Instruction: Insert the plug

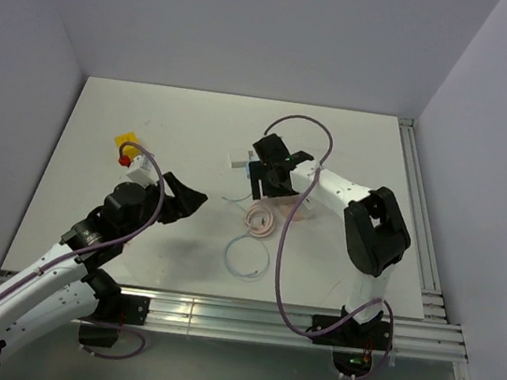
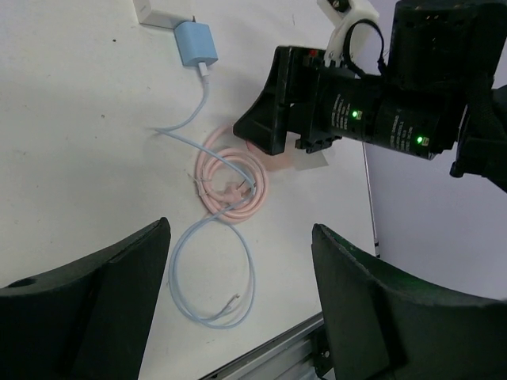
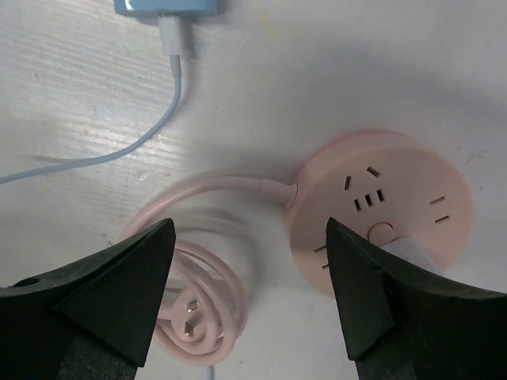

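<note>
Though nowhere near done: light-blue plug not in the pink socket yet, no grasp either. Light-blue plug [image 2: 196, 43] flat on white surface [image 2: 71, 158], near pink round socket [image 3: 380, 210] on its far side, not touching. Right hand [image 3: 249, 261] over socket, fingers spread wide, nothing between. Left hand [image 2: 240, 261] well off from socket, likewise spread and empty. Remaining: pick up, align, push in. Plug boxy, smooth hard plastic; thin pale cable [image 3: 177, 79] limp and looping; socket a matte disc with slotted face; pink cord [image 2: 231, 186] coiled beside socket.
</note>
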